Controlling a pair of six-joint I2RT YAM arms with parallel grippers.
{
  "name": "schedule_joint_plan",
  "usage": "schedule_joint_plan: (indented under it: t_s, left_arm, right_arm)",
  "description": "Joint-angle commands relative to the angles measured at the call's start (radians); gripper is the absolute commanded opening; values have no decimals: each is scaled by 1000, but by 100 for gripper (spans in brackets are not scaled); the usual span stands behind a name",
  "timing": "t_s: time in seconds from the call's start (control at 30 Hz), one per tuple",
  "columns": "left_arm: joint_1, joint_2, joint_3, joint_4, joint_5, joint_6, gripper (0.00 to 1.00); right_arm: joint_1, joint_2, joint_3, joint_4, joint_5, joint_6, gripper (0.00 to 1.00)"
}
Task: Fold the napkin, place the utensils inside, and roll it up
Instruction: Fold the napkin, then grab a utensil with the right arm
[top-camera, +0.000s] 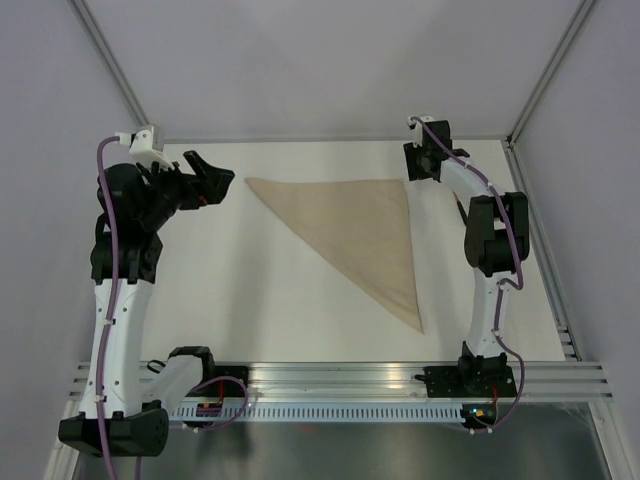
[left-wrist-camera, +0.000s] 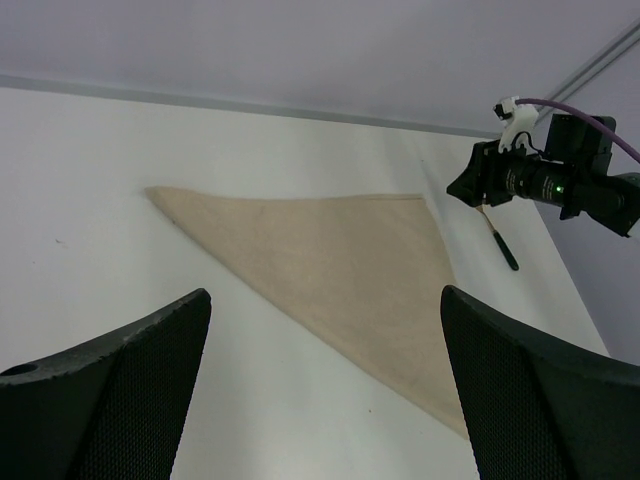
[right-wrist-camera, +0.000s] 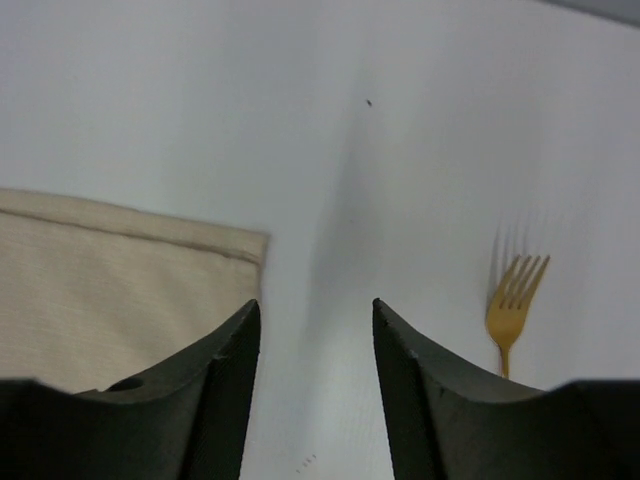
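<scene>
The napkin (top-camera: 355, 230) lies flat on the white counter (top-camera: 260, 290), folded into a triangle. A shorter straight edge runs along the far side, and one point trails toward the near edge on the right. I judge the folding step done, with the utensil step in hand.

Just beyond the napkin's far right corner, on bare counter and apart from the cloth, lies a gold fork (right-wrist-camera: 512, 300) with a dark handle. It is the only utensil I can see. From the overhead view the right arm hides most of it.

The right fingers (right-wrist-camera: 215, 390) hover over that same corner, spread apart with only counter showing between them, so they grip nothing. The fork sits off to their right, not between them.

Across the counter, the left fingers (left-wrist-camera: 120, 390) are spread wide and empty. They are held clear of the napkin's left tip and pointed toward it.

The next move, as I see it, calls for the right arm to shift sideways over the fork, line its fingers across the thin handle, and come down close to the counter. The fork lies flat, so it offers little to pinch, and a shallow grip could slip. Once lifted, it needs laying on the triangle before any rolling.
</scene>
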Motion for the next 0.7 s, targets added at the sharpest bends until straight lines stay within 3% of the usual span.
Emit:
schedule_joint_plan:
  t_s: [0.0, 0.17, 0.33, 0.67]
  left_arm:
    - [1, -42, -38, 88, 66, -41, 100]
    - [1, -73, -88, 108, 119, -55, 100]
    - [3, -92, -107, 116, 124, -52, 100]
    - [1, -82, -105, 116, 126, -47, 100]
  right_arm:
    - [-87, -109, -65, -85, -48, 24, 51]
    - [-226, -178, -198, -91, -114, -34, 51]
    - [-304, -148, -201, -117, -181, -77, 52]
    - [-325, -100, -171, -148, -238, -103, 51]
